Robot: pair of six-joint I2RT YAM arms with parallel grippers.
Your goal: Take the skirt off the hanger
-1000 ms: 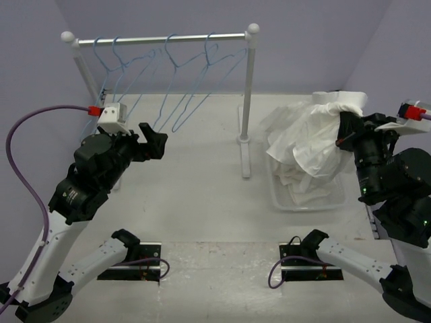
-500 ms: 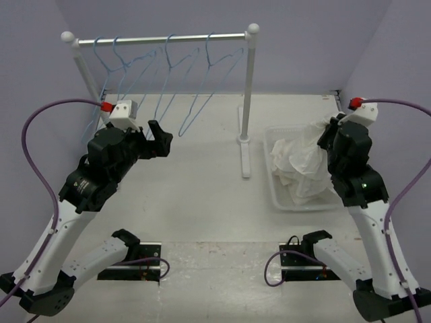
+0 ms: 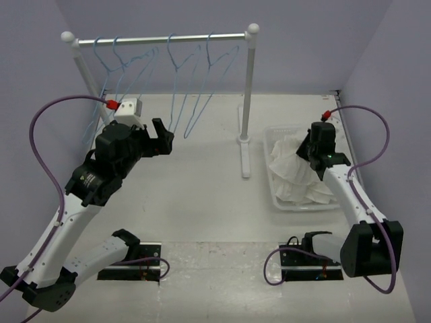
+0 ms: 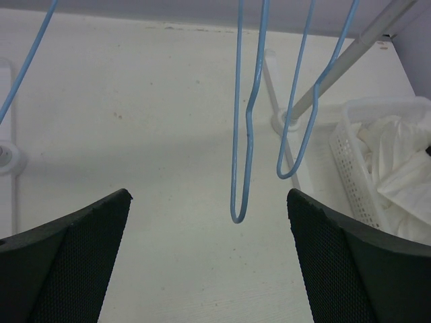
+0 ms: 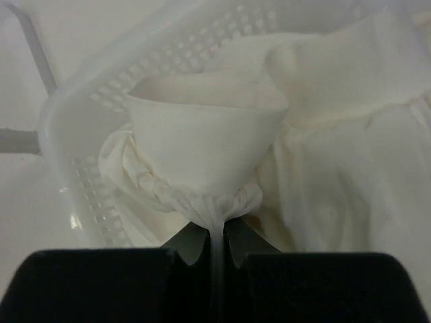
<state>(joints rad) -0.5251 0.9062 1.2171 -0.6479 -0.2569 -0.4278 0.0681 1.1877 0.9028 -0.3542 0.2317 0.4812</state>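
1. Skirt (image 3: 293, 171): it lies bunched in the white basket (image 3: 303, 207) on the right side of the tabletop (image 3: 202, 202), well apart from the rail. Every light-blue hanger on the rack (image 3: 161, 38) hangs bare. Whether a second cloth lies under it cannot be told from these views.
2. Right gripper (image 3: 308, 156): it is low over the basket and clamped on a thin gathered strip of the skirt. The right wrist view shows the fabric pinched between the jaws, with a rounded fold bulging just ahead of them.
3. Left gripper (image 3: 161, 134): its jaws are spread wide and hold nothing. It hangs near the lower loop of the closest hanger (image 4: 246, 134) without touching it.
4. Step in hand, as I judge it: the skirt is already off the hanger and is being set down in the basket, so only the release is left. The next move calls for parting the right jaws and lifting straight up, so that no cloth trails out over the rim.
5. Edges: the basket's perforated wall sits close beside the right jaws. The rack post (image 3: 248, 94) stands just beside the basket, between the two arms. Hanger loops dangle in front of the left gripper.
6. Open room: the middle and near parts of the tabletop look free for either arm to draw back.
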